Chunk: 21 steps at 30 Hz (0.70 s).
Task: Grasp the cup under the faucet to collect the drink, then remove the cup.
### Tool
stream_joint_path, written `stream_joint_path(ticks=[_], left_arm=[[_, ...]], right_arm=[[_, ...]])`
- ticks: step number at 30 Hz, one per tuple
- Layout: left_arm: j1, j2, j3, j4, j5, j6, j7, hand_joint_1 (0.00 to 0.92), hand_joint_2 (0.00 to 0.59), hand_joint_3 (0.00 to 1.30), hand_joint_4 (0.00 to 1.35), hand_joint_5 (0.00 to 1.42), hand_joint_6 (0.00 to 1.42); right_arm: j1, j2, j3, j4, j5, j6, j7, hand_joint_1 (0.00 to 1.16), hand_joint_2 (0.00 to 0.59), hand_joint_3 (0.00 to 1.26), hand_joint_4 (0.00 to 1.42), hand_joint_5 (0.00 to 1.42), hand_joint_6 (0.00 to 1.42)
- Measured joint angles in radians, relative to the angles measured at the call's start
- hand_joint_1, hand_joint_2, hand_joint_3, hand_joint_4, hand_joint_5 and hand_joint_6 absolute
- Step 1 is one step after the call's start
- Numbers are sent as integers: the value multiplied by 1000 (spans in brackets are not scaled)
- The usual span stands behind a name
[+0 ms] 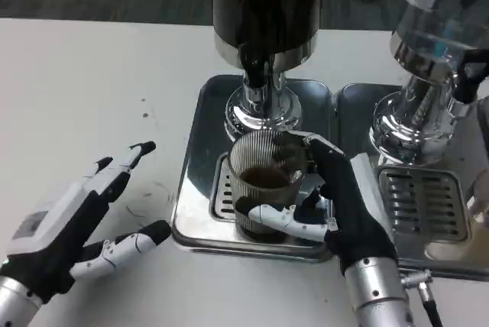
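Observation:
A ribbed clear cup with dark drink in it stands over the drip grate of the steel tray, a little in front of the faucet. My right hand grips the cup from the right, with fingers wrapped around its front and back. The dark dispenser tank rises above the faucet. My left hand hovers over the white table to the left of the tray, fingers spread and holding nothing.
A second dispenser with a chrome base stands at the right on its own tray with a slotted grate. A cable runs beside my right forearm. Bare white table lies to the left.

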Motion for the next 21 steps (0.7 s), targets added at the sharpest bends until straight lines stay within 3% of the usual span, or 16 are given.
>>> stream_joint_path(ticks=[11,21], left_arm=[[69,60,-1,-103,117,46,112,0,146,0,0,0,0],[193,114,-2,-252,238,175,178,0,141,0,0,0,0]], right_arm=[[82,-30,1,-133,-4,7,46,1037,168,495,669,871,1157],[144,-40,15,-211,-4,8,76,1037,168,504,670,872,1171]])
